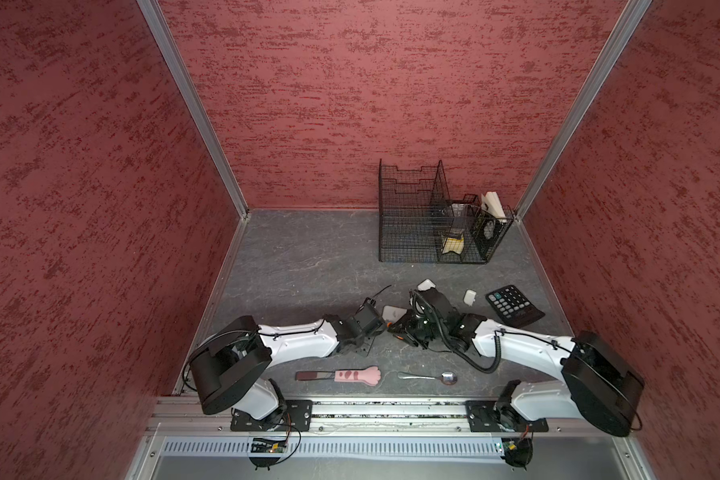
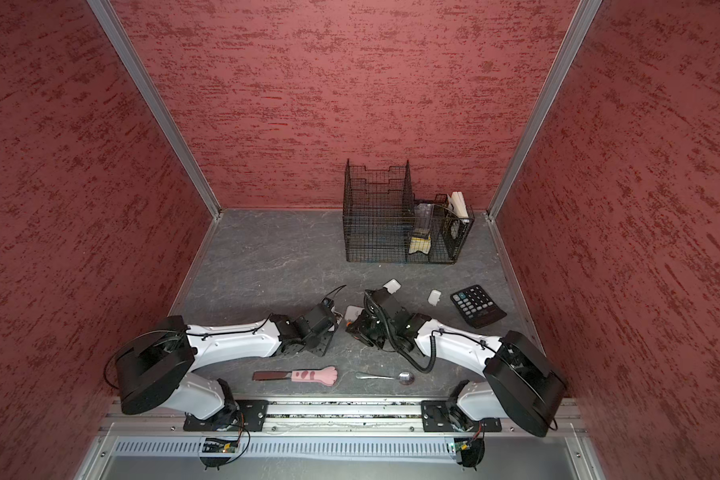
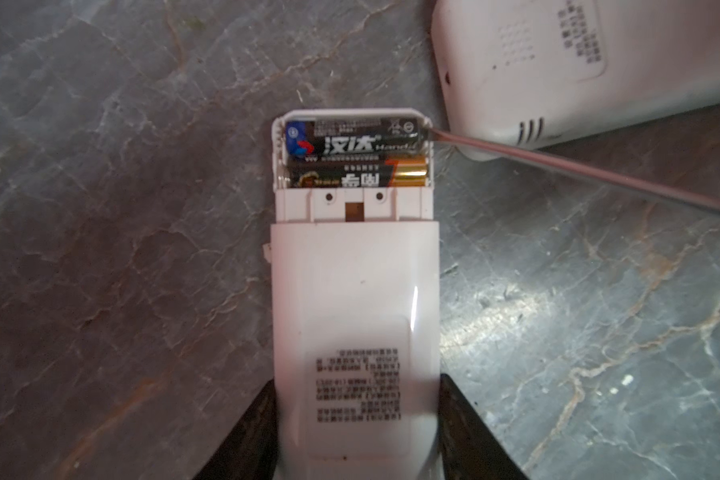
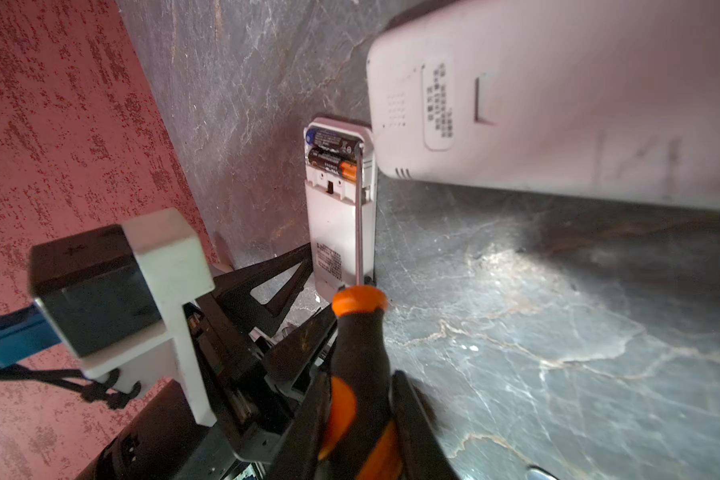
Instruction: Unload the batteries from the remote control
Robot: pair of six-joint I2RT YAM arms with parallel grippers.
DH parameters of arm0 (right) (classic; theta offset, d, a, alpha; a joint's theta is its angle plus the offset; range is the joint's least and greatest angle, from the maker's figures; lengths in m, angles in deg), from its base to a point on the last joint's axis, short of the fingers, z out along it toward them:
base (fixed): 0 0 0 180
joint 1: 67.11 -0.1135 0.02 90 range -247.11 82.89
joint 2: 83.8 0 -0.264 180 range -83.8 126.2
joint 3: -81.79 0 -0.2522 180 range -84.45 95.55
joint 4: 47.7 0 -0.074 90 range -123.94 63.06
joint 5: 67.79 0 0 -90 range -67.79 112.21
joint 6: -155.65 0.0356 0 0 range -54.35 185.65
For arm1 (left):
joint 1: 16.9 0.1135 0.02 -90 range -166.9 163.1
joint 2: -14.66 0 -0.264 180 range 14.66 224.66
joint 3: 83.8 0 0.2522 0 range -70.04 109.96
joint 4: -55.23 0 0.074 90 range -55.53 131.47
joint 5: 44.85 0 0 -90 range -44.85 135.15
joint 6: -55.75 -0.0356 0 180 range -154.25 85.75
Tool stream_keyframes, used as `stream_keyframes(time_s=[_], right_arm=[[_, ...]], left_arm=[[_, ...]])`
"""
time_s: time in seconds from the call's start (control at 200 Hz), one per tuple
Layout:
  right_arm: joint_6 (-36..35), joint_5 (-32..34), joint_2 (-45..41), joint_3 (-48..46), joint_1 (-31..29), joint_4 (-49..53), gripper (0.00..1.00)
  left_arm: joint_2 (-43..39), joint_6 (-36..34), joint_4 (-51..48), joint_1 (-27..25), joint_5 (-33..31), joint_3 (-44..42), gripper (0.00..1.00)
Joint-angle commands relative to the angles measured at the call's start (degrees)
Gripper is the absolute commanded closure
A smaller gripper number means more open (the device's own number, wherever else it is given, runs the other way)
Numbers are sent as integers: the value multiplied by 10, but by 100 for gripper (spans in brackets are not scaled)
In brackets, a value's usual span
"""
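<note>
Left wrist: screwdriver (image 3: 578,169) tip at batteries (image 3: 350,146).

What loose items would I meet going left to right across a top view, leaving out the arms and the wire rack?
Pink paw-shaped spatula → spoon → small white piece → calculator. The other white piece near the right arm overlaps the spoon's span, so it is left out.

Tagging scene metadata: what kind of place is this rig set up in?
Probably a lab test cell, not a real room: red textured wall panels in aluminium framing, two arms bolted to an aluminium rail, and desk props, a wire organizer and calculator, on a grey stone-look tabletop.
</note>
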Motion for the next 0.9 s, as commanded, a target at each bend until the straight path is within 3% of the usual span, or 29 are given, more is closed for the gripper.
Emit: stream_keyframes(time_s=[0.0,0.897], right_arm=[[-15,3,3,39,6,-80,100],[-40,-11,-7,64,17,-76,100]], left_arm=[[10,-33,19,-12,25,-11,57],[15,-36,20,-20,24,-11,59]])
